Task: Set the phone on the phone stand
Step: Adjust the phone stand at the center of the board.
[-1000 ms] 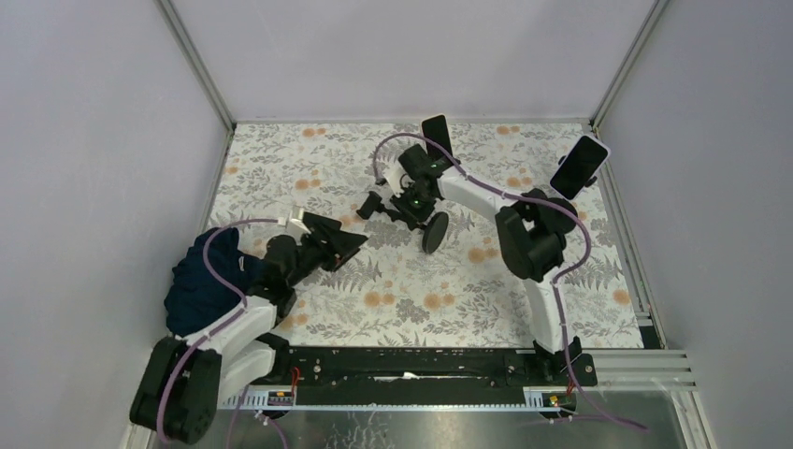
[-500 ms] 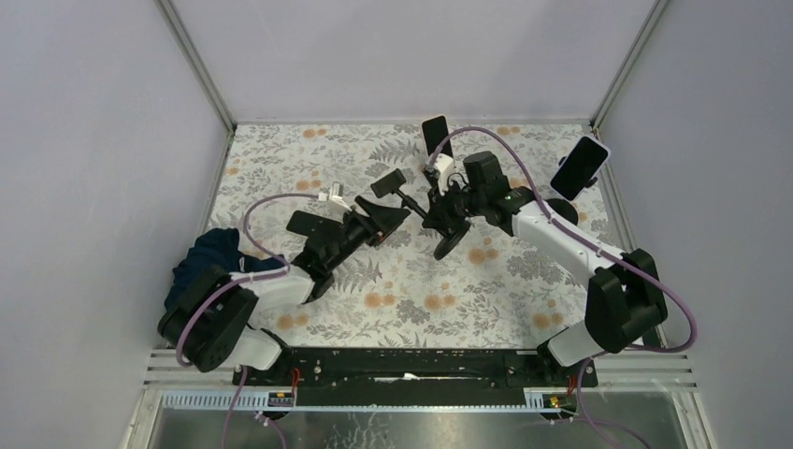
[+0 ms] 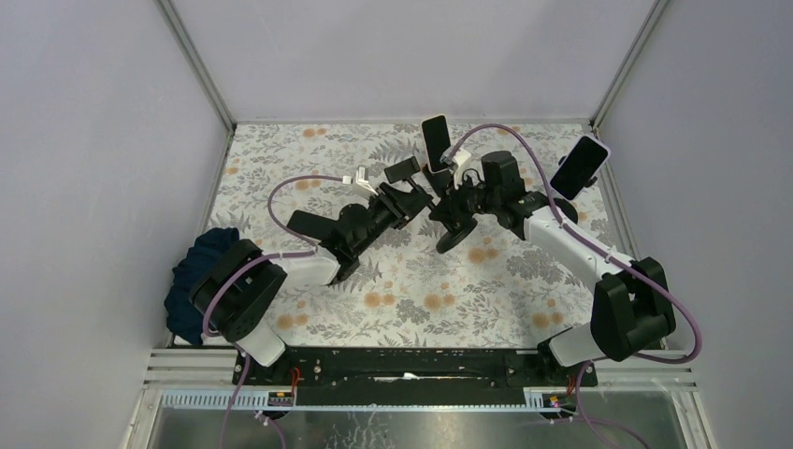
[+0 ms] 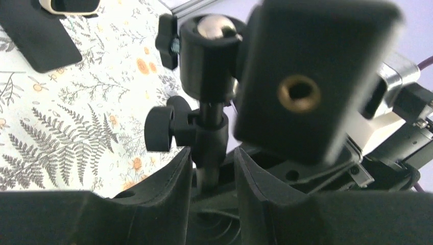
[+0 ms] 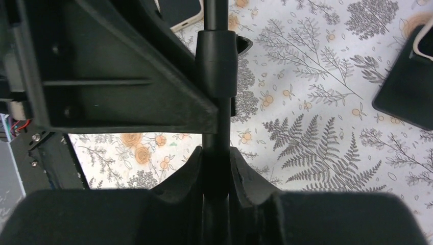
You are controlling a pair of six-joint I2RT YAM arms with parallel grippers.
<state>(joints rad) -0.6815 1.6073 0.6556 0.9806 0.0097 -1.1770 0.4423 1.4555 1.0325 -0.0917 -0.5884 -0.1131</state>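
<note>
Over the floral table [image 3: 281,168], right pincer [image 5: 215,155] clenches a black, ball-jointed phone stand [image 3: 452,234] and left pincer is closing on it.

Top external: fixed high at the near side, tilted down and looking toward the far side. It's far enough back to frame the whole table [image 3: 281,168].

Left wrist cam: right behind the left gripper [image 4: 212,163], low, facing far-right. It's point-blank on the phone stand [image 4: 209,127].

Right wrist cam: right behind the right gripper [image 5: 215,153], looking left and steeply down at the table, also point-blank.

Overlap: all three views see the stand's stem. Each wrist view also catches part of the other gripper.
</note>
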